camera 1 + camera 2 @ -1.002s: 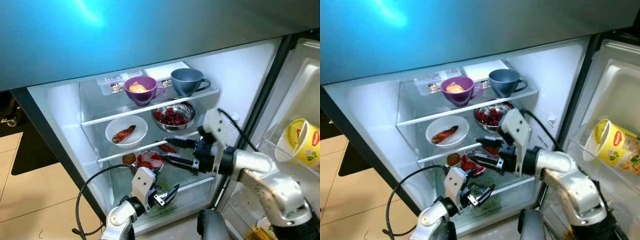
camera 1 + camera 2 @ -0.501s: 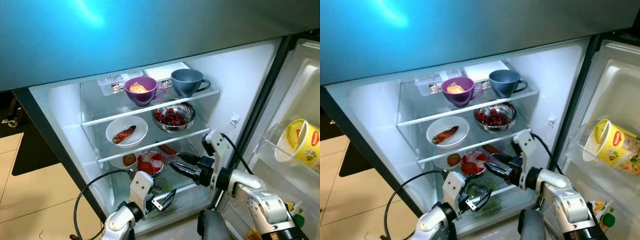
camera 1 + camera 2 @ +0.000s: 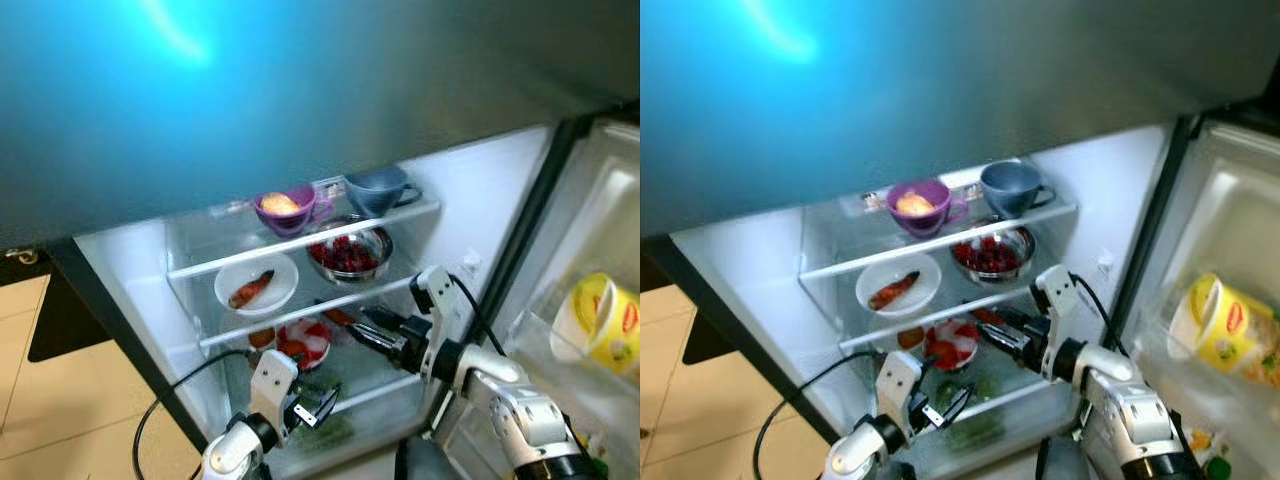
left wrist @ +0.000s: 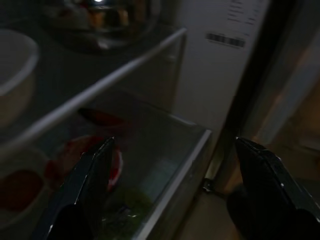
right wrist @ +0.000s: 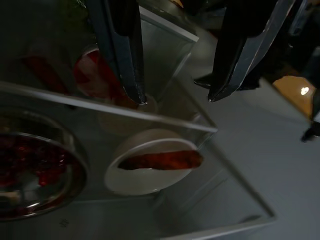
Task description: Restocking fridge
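Here the open fridge (image 3: 130,290) fills a tan-floored room, its shelves holding a steel bowl of red fruit (image 3: 348,252) and a white plate (image 3: 256,284). The right gripper (image 3: 362,327), jaws released and empty, reaches in above the lower shelf; the left gripper (image 3: 318,405), jaws also released, hangs before the drawer. The right wrist view adds a reddish piece of food (image 5: 160,160) lying on that plate.

Bare shelf (image 3: 395,355) right of red bowl (image 3: 303,341).

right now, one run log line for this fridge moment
task: restocking fridge | right gripper: open, empty, at lowest shelf beside red bowl | left gripper: open, low by crisper | steel bowl, white plate: middle shelf
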